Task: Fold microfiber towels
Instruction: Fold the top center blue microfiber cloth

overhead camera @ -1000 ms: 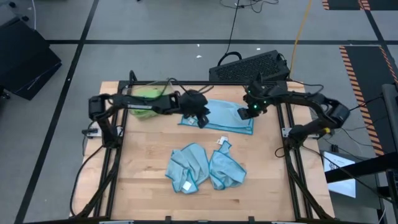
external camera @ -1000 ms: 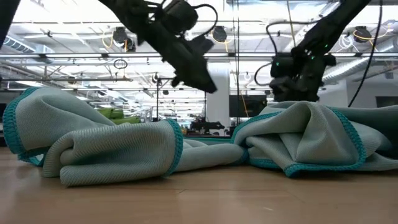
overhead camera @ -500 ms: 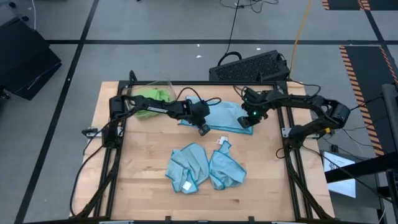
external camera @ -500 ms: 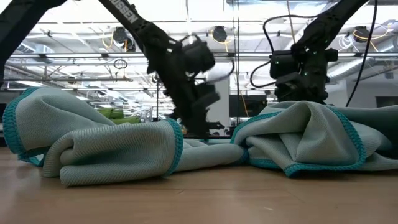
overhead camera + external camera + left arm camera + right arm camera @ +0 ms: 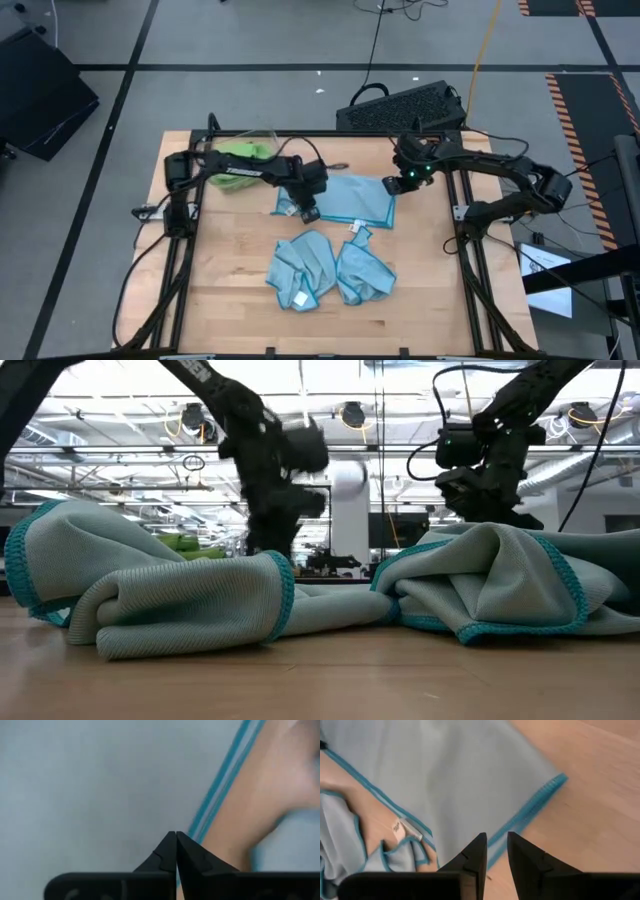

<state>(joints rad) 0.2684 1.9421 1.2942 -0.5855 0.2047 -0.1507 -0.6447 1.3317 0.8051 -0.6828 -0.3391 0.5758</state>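
A light blue towel (image 5: 350, 200) lies spread flat on the table's far middle. My left gripper (image 5: 305, 212) stands steeply over its left near edge, shut on the teal hem (image 5: 176, 834). My right gripper (image 5: 405, 183) hovers over the towel's far right corner (image 5: 547, 787), narrowly open with nothing between its fingers. Two more light blue towels (image 5: 300, 268) (image 5: 365, 272) lie crumpled nearer the front, one showing a white tag (image 5: 405, 829). Lime green towels (image 5: 238, 155) sit in a clear bin at the far left. My left gripper meets the spread towel at its teal hem (image 5: 194, 829), on the left near edge, with its two fingertips closed together. The fingers come from above, slanting steeply down. The towel lies flat on the table; how much cloth is between the tips does not show.
A black case (image 5: 400, 105) lies beyond the table's far edge. Bare wood (image 5: 230, 270) lies left of the crumpled towels and along the front edge. In the low view the crumpled towels (image 5: 180, 600) hide the tabletop behind them.
My left gripper has tipped steeply downward, sunk onto the spread towel's left near edge and shut there. The towel has shifted a little toward the table's left and near edges and lies flatter. My right gripper has risen slightly off the towel's right side.
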